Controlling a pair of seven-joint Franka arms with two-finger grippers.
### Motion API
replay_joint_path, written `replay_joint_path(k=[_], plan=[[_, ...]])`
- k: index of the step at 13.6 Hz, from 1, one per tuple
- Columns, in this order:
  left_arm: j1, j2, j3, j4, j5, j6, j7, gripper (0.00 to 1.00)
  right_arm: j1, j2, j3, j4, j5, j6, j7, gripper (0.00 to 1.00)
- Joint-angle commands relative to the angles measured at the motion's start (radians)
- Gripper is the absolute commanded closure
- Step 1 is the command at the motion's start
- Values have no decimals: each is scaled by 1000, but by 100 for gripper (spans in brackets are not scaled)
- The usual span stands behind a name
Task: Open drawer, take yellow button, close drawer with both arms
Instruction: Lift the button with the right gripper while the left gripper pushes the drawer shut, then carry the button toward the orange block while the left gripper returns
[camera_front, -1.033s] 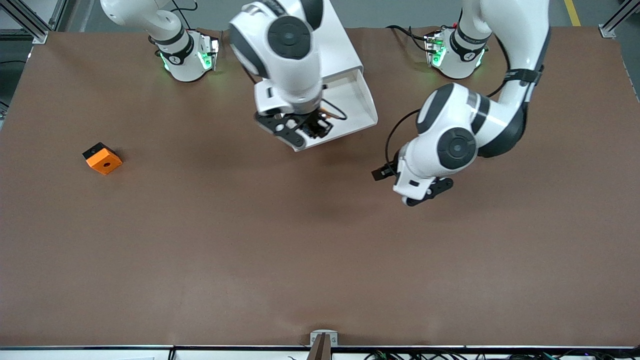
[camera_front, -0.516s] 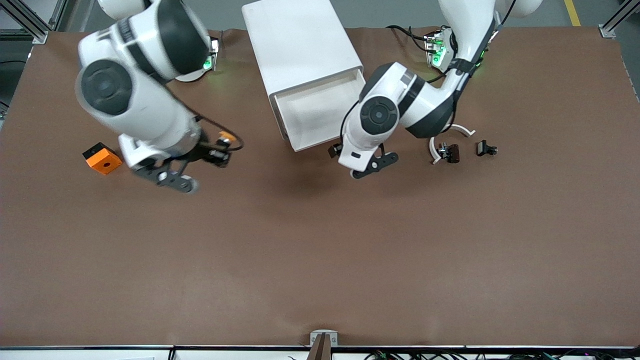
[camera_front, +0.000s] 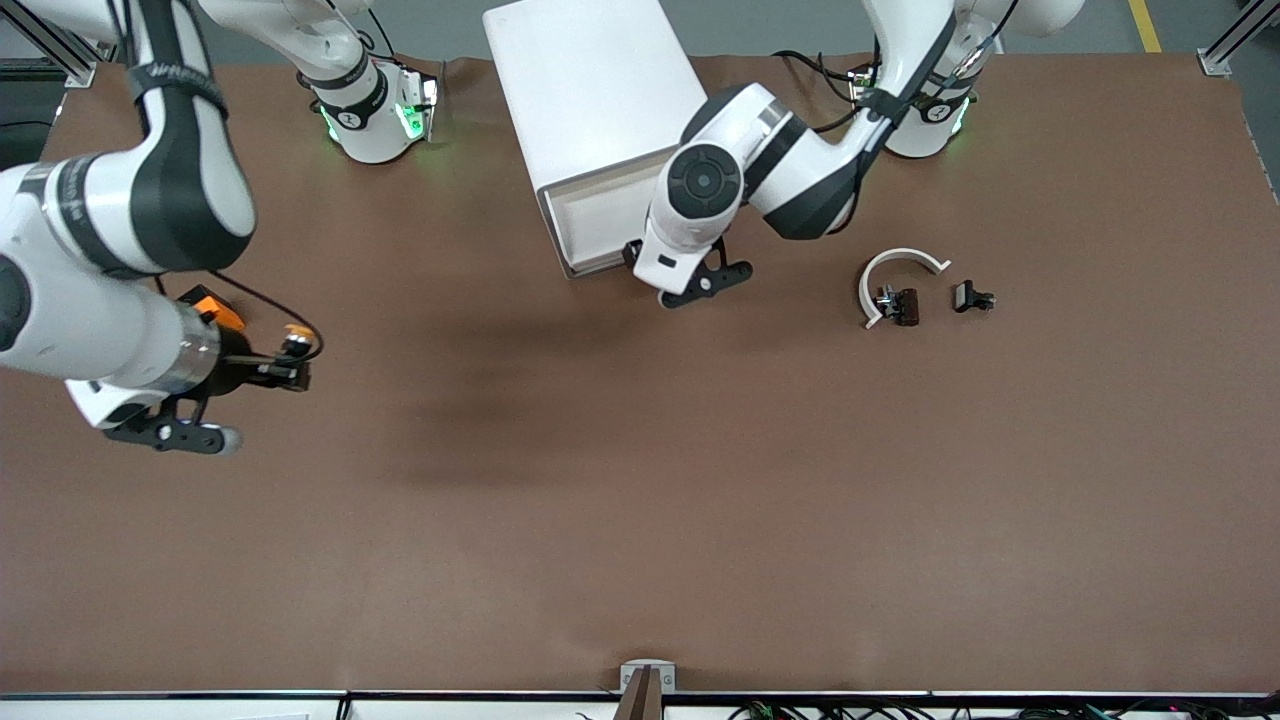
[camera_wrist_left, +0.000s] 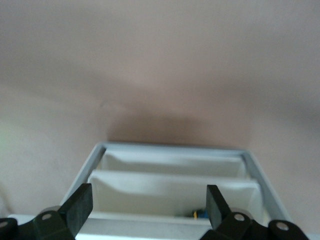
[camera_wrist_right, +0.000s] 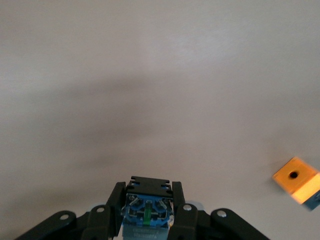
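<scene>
Over the counter (camera_front: 640, 520) near the orange block (camera_front: 218, 306), our right gripper (camera_front: 292, 372) clenches the button (camera_front: 293, 340). At the partly open drawer (camera_front: 598, 222), our left gripper (camera_front: 668, 281) stands spread; an off-centre push could jam it.

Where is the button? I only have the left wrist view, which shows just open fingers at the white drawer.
Observer: The right gripper is shut on the button, up over the table toward the right arm's end.
Operator: Anything near it?
Observer: The orange block lies on the table beside it.
Operator: And toward the left arm's end?
Observer: A white curved piece lies there, with two small black clips.
</scene>
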Motion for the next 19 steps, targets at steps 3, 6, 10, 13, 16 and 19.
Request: replay_joint_path(k=[3,6,10,13,16,19], plan=[[0,-37,-105,-67,-33,9,-90,0,-136,-28,21,-220,-43,228,-160,100],[0,-33,-117,-66,-57,10,-110,0,-212,-2,21,-274,-46,360,-242,100],[79,-101,-103,-53,-39,-64,-109,0,-255,71,19,-278,-67,469,-277,100],[206,-151,-105,-31,74,-79,-100,0,-306,154,19,-326,-75,680,-380,100],[306,-161,-105,3,222,-86,-97,0,-329,222,21,-357,-75,798,-408,100],[427,-159,-105,64,297,-113,6,0,-332,236,22,-356,-74,804,-408,100]])
